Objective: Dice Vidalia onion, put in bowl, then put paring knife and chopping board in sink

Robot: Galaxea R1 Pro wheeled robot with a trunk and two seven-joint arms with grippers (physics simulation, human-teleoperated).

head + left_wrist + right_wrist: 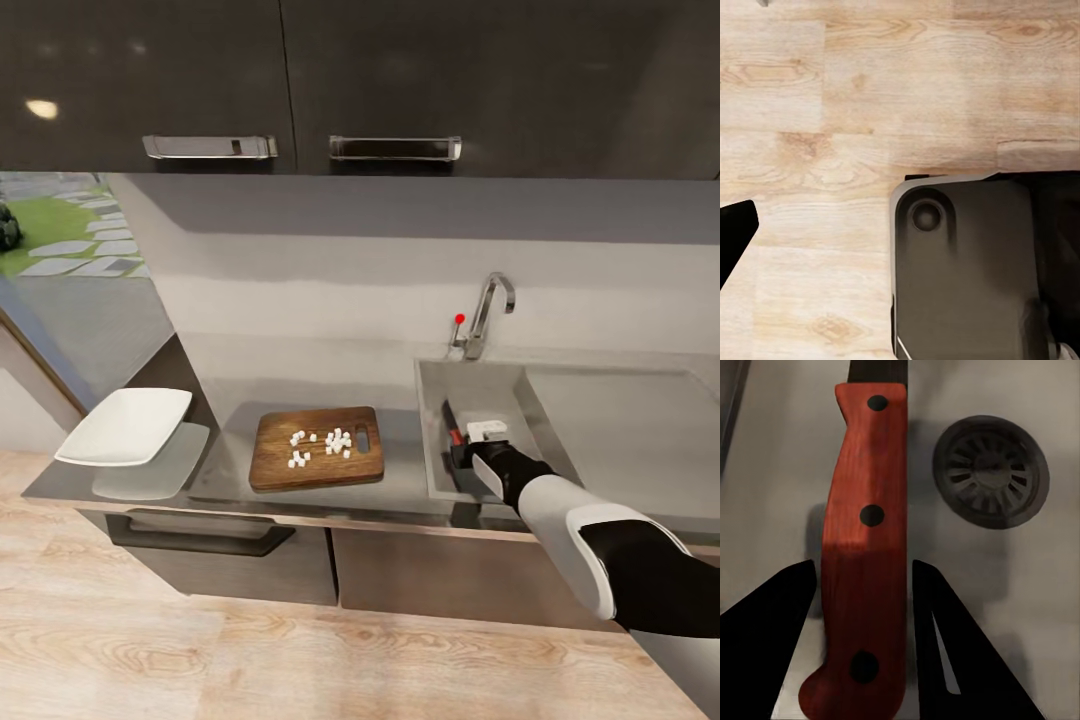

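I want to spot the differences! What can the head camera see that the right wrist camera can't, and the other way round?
Head view alone: the chopping board with diced onion on it, the white bowl on the countertop, and the faucet. Right wrist view alone: the round drain and the three rivets on the knife's red handle. Both: the paring knife, the sink, and the right gripper around the handle.

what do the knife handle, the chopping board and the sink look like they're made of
The paring knife handle looks like red-stained wood: faint grain, matte, three dark rivets. The chopping board looks like dark-brown wood with visible grain streaks and a low sheen. The sink appears to be brushed stainless steel, grey and dully reflective, with a dark metal drain. These are renders, so looks only.
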